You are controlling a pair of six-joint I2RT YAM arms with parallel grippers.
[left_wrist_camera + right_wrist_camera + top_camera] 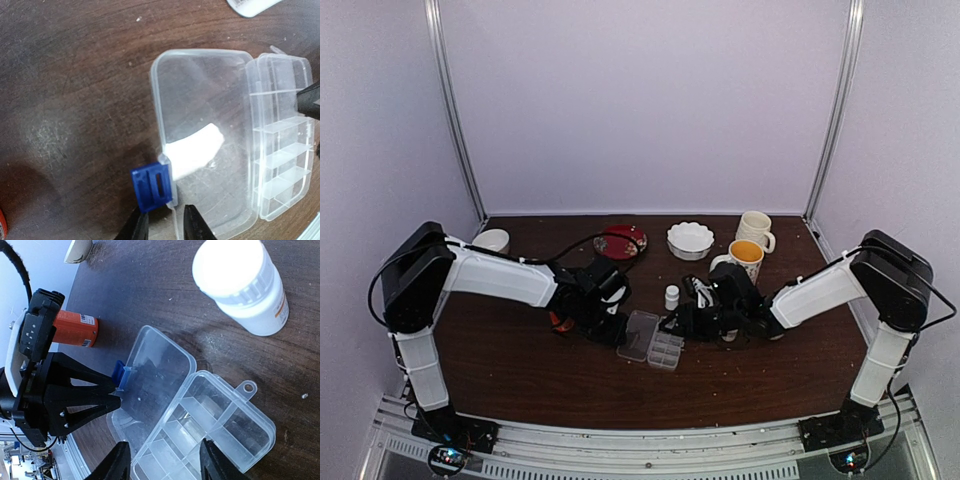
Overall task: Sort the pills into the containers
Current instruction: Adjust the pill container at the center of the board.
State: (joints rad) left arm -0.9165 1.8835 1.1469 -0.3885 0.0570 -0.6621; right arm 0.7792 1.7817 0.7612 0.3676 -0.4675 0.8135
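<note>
The clear pill box lies open on the brown table, its flat lid (200,125) to the left and its containers (282,150) to the right; every cell I can see is empty. A blue latch (152,186) sits on the lid's outer rim. My left gripper (165,212) stands narrowly open astride that rim, one fingertip touching the latch's corner. My right gripper (166,452) is open wide over the containers (210,435). No pills show clearly. A whitish speck (304,396) lies on the table; I cannot tell whether it is a pill.
A white-capped bottle (240,282) stands just behind the box, and an orange bottle (75,329) stands to the left of my left gripper. At the back are a red plate (620,241), a white bowl (690,240), two mugs (754,230) and a small cup (492,240).
</note>
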